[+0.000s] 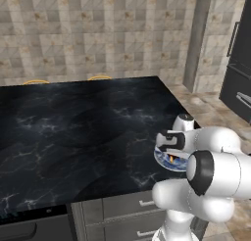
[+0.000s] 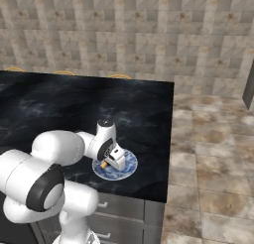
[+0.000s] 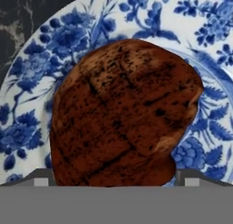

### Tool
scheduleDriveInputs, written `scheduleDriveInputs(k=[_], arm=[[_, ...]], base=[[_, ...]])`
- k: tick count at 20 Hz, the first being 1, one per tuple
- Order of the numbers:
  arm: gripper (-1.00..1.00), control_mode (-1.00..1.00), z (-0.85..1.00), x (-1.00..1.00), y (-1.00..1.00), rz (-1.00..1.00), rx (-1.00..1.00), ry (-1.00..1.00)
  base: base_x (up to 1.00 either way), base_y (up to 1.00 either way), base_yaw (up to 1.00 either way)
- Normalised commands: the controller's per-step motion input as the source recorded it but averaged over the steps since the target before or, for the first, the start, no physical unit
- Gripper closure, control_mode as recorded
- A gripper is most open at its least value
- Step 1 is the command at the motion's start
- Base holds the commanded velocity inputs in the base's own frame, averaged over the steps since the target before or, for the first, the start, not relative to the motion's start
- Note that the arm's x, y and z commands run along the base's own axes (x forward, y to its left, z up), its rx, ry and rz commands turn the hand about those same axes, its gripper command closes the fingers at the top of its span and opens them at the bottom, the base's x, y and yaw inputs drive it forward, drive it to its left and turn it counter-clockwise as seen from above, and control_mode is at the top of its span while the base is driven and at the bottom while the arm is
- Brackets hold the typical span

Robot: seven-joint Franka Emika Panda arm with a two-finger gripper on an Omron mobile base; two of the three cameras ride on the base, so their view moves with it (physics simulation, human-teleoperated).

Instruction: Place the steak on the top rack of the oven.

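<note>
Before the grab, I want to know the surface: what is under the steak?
The steak lies on a blue-and-white plate, which sits on the black counter. The plate's middle is covered by the steak, so it cannot be seen.

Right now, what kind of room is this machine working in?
Most likely a kitchen. A black marble counter sits over grey drawers, the wall behind is tiled in beige stone, and a browned steak lies on a blue-and-white plate at the counter's edge.
</note>
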Motion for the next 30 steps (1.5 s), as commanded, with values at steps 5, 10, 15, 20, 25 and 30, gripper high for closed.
scheduleDriveInputs(k=[5,10,15,20,25,30], arm=[[1.0,-1.0,-0.15,0.0,0.0,0.0,0.0,0.0],[1.0,-1.0,-0.01,0.0,0.0,0.0,0.0,0.0],[1.0,-1.0,0.39,-0.07,0.0,-0.02,-0.01,0.0],[1.0,-1.0,0.99,-0.52,0.0,0.0,-0.05,0.01],[1.0,-1.0,0.93,-0.97,0.02,0.0,0.0,-0.04],[1.0,-1.0,0.87,-1.0,0.23,0.0,-0.01,-0.2]], base=[[0.0,0.0,0.0],[0.0,0.0,0.0],[0.0,0.0,0.0],[0.0,0.0,0.0],[0.0,0.0,0.0],[0.0,0.0,0.0]])
